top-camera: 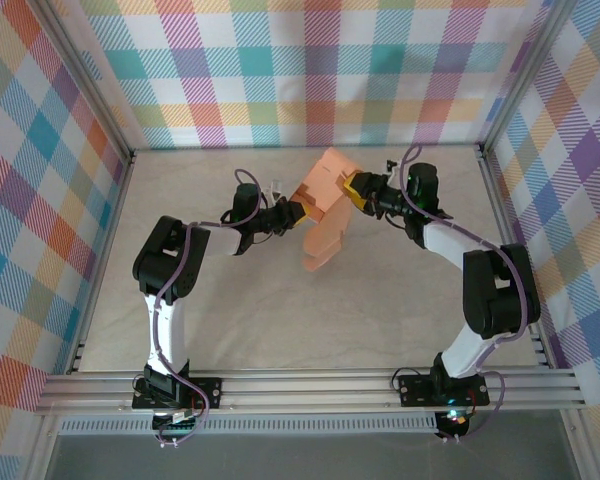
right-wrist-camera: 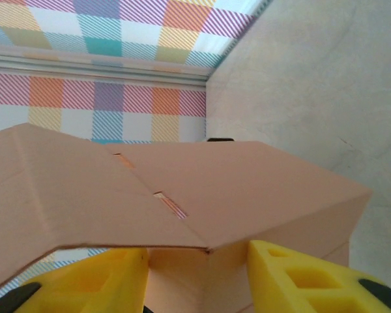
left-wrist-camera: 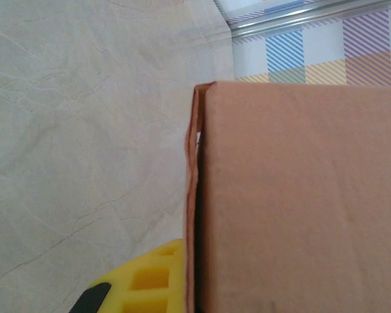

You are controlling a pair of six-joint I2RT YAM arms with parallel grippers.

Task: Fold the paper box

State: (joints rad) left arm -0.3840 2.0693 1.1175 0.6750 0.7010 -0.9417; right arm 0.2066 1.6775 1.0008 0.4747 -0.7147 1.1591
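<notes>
The paper box (top-camera: 325, 200) is partly folded and held up over the back-middle of the table (top-camera: 260, 310), between both claws. Left claw (top-camera: 298, 213) is clamped on its left edge. Right claw (top-camera: 350, 186) straddles the right side, can't tell if it's actually pinching.

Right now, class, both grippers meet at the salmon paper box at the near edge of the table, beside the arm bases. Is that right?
No. The left gripper and right gripper do meet at the paper box, but toward the far side of the table, near the back wall, as the top external view shows.
</notes>
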